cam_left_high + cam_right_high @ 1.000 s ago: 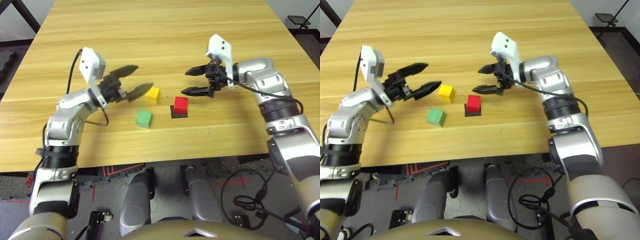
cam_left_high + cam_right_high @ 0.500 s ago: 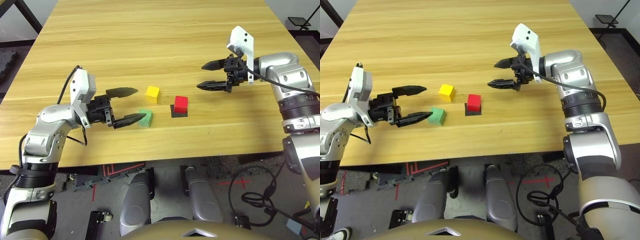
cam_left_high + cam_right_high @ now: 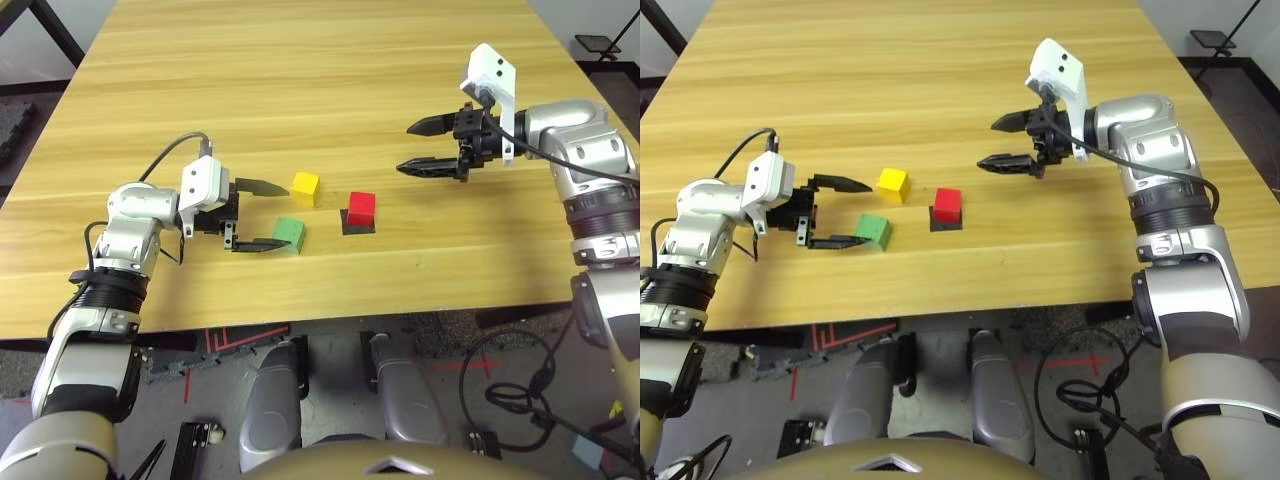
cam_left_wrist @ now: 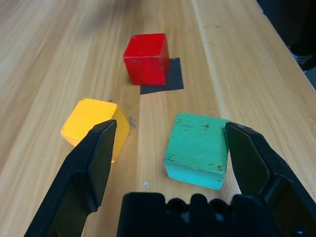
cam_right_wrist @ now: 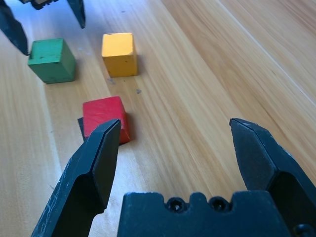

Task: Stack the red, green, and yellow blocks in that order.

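The three blocks lie close together near the middle of the wooden tabletop [image 3: 330, 90], none stacked. The red block [image 3: 361, 208] sits on a flat black square patch [image 3: 357, 228]. The yellow block [image 3: 305, 187] rests just beside it toward the robot's left, and the green block [image 3: 288, 235] lies nearer the robot, apart from both.

**Handling.** Each block is a small, plain-faced cube with a matte finish, judged rigid, light and not fragile. The green block shows scuffed paint along its lower edges in the left wrist view. Matte faces should give the black fingers fair friction. Take hold on two opposite vertical faces, centred, with fingers square to the faces; a corner grip would likely twist the cube. Flat tops and equal sizes favour stable stacking, provided each cube is placed level and aligned.

**Hands.** The left hand [image 3: 258, 215] is low over the tabletop with its fingers spread wide and empty. One fingertip is near the green block and the other is near the yellow block; neither touches. The right hand [image 3: 421, 146] hovers beyond the red block, well apart from it, fingers spread wide and empty.

**Surface.** The tabletop is smooth, light wood with a straight grain.
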